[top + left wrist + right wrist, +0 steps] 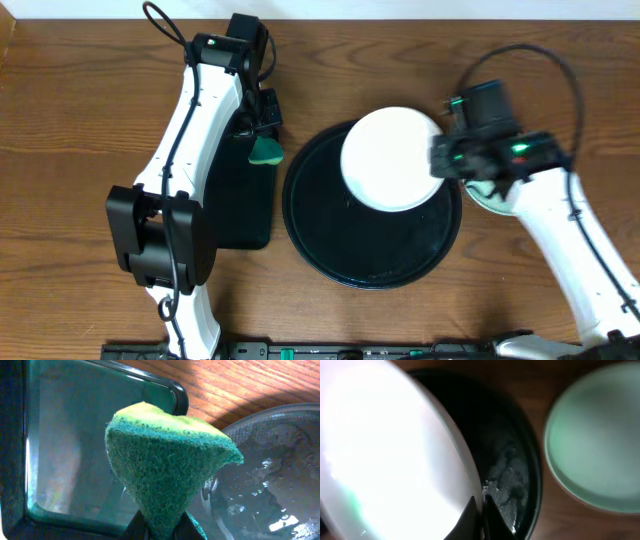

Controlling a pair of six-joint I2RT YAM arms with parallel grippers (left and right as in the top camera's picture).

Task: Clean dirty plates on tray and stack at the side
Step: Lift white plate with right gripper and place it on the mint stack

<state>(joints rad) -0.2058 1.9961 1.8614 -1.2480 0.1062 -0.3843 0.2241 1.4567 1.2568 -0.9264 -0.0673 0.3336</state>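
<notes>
The white plate (393, 158) lay face-up to the overhead camera over the 1 o'clock part of the round tray (340, 250), its far edge reaching past the tray's rim. Being round, it showed no long axis. The right gripper (481, 516) came in from the plate's 3 o'clock side, its jaws pressed together on the rim. In the right wrist view the plate looked raised at a slant above the tray's wet black floor, but whether any edge touched the tray could not be told.

A green plate (600, 435) sat flat on the table (80, 80) just beside the round tray at its 3 o'clock, partly under the right arm.

The left gripper (165, 529) pinched a sponge (165, 460) by its narrow end. The wedge widened away from the jaws, with the green scouring face toward the wrist camera and the yellow layer on the far side. It hung over the corner of the rectangular tray (75, 450), at the round tray's 10 o'clock.
</notes>
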